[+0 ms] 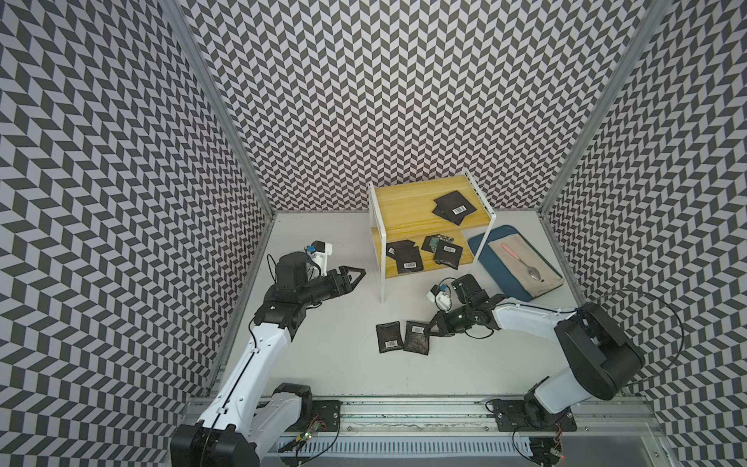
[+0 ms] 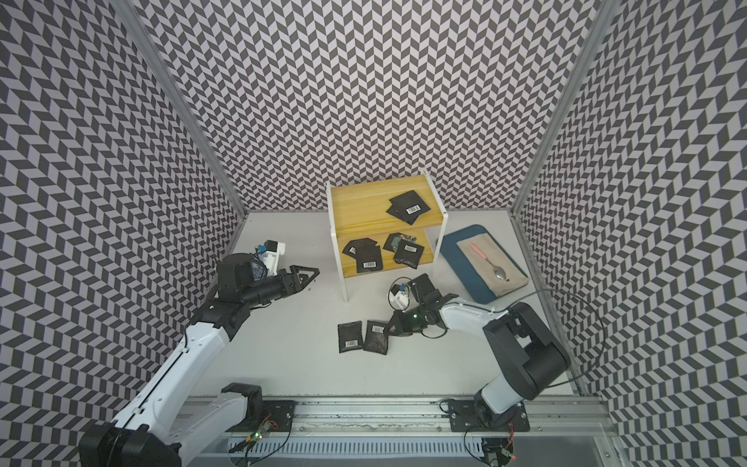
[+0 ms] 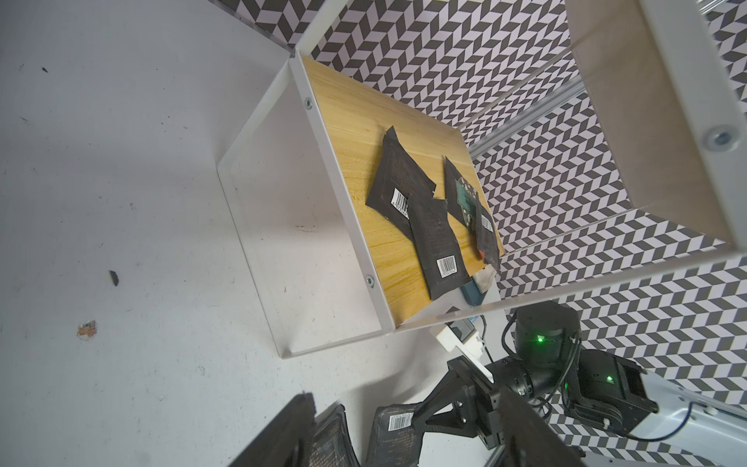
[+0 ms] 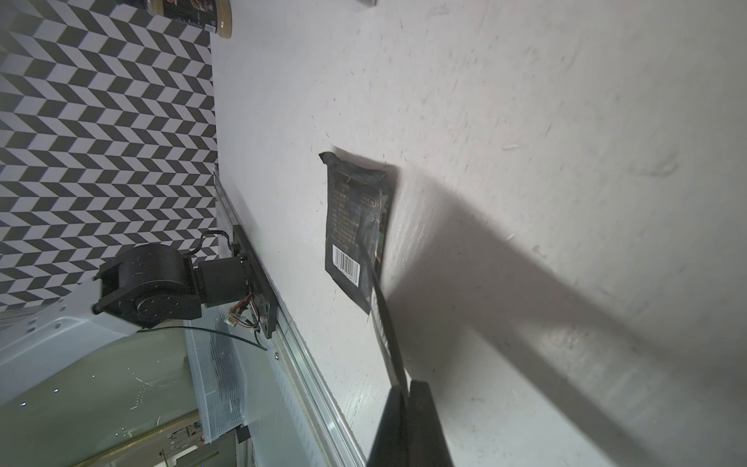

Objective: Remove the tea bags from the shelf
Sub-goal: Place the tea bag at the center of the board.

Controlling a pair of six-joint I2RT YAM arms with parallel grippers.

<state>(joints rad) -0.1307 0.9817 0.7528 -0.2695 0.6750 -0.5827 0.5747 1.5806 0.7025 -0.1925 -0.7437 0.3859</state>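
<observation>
Overhead scene: a white table boxed in by black-and-white zigzag walls, with two robot arms reaching in from the near edge. A small two-tier shelf, with yellow boards and thin white metal legs, stands near the back wall. Black tea bags with white barcode labels sit on it. Two overlap on the right part of the top board. Two more overlap on the left part of the lower board. A small overlapping heap lies on the right part of that board, one bag showing a green patterned face. Two further bags are off the shelf, side by side in front of it. The right gripper, low in front of the shelf, has its fingers pressed together on the edge of one tea bag. The right wrist view shows this bag edge-on between the fingers; whether it touches the table cannot be told. The loose bag lies flat just beside it, barcode up. The left gripper hangs over the table just left of the shelf's front left leg, pointing towards the shelf, fingers spread wide and empty. Right of the shelf lies a blue tray holding a beige cloth with a pink-handled spoon on top.
</observation>
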